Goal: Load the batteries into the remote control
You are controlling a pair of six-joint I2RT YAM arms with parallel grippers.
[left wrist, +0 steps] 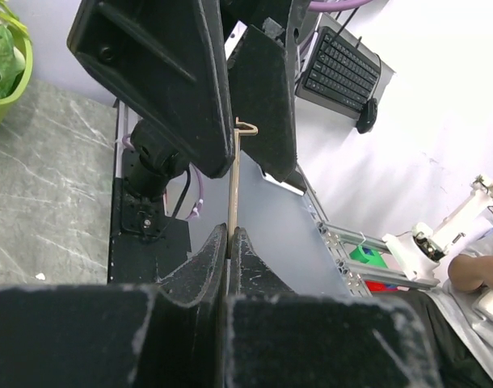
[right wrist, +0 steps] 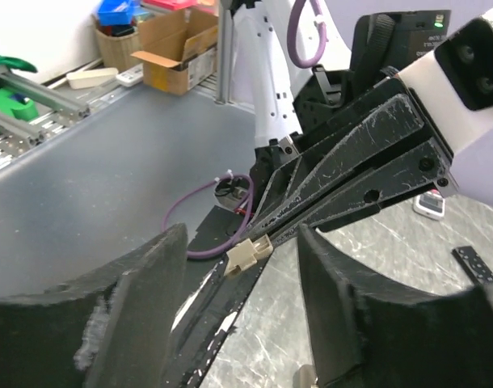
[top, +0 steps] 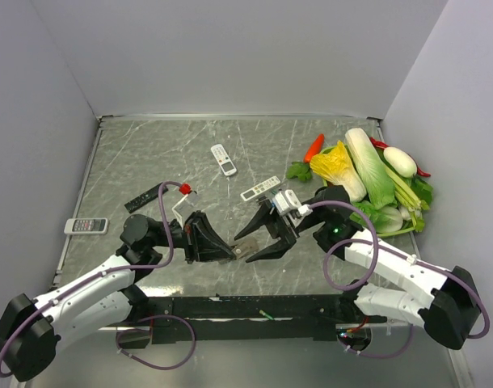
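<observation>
Looking along my left claw [left wrist: 229, 241] from its own wrist camera, I see the jaws pressed together on a thin beige plate [left wrist: 233, 190]. It stands edge-on and upright with a small hook at its top. My right claw [left wrist: 248, 158] is open, one finger on each side of the plate; whether either touches it I cannot tell. From the right wrist, only the plate's hooked end shows, poking past my left fingertips into the gap between my right fingers. From above, the plate shows clearly as a flat greyish piece where the claws meet. That view shows several remote controls [top: 86, 225], one lying flat near the left edge of the table [top: 149, 153], well apart from both claws, its face too small to read.
</observation>
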